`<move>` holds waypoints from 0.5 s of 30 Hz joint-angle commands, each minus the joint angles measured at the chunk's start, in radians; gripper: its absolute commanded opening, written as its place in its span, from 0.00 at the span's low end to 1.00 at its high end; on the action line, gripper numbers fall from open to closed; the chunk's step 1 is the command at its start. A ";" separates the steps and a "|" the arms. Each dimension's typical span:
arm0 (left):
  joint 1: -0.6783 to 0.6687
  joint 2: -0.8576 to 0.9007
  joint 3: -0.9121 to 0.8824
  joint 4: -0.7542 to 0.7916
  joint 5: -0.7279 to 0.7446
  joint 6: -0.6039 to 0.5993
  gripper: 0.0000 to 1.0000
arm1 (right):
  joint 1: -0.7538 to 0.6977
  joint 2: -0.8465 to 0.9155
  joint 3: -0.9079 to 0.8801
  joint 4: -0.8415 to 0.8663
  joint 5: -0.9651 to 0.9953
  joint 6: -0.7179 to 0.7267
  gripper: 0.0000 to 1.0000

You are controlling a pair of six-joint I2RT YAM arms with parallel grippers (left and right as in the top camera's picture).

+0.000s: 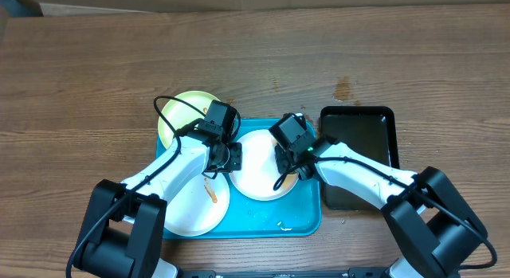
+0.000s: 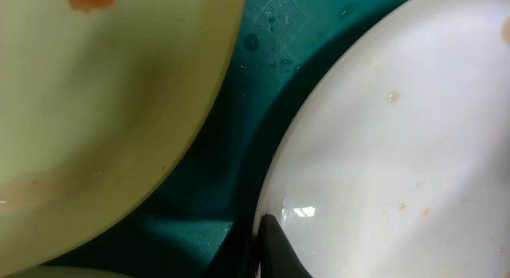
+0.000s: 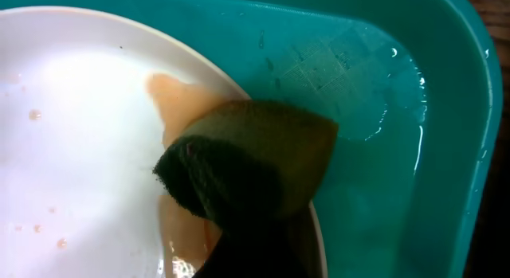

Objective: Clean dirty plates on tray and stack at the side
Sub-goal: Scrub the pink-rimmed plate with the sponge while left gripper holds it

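The sponge (image 3: 247,162), soft, sits clamped in your right fingers (image 1: 284,158), pressed on the white plate (image 3: 72,150) beneath them, inside the tray (image 3: 382,111). Your left fingers (image 2: 275,250) appear closed on its rim. Expect it stiff, slick, breakable: hold the rim.

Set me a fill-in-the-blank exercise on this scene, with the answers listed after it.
1. The right gripper presses a ____ onto the middle white plate.
2. The overhead view shows ____ plates at the turquoise tray.
3. The smaller tray, right of it in that view, is ____.

Missing words: sponge; three; black.
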 commanded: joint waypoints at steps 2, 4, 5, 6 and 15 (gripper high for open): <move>-0.003 0.008 -0.009 0.004 -0.007 -0.007 0.04 | 0.004 0.018 -0.048 0.026 -0.104 0.061 0.04; -0.003 0.008 -0.009 0.003 -0.007 -0.007 0.04 | 0.004 0.018 -0.048 0.032 -0.124 0.061 0.04; -0.003 0.008 -0.009 0.004 -0.007 -0.007 0.04 | 0.004 0.018 -0.048 0.034 -0.132 0.061 0.04; -0.003 0.008 -0.009 0.004 -0.007 -0.007 0.04 | 0.004 0.018 -0.049 0.035 -0.139 0.061 0.04; -0.003 0.008 -0.009 0.003 -0.007 -0.007 0.04 | 0.004 0.018 -0.089 0.079 -0.155 0.084 0.04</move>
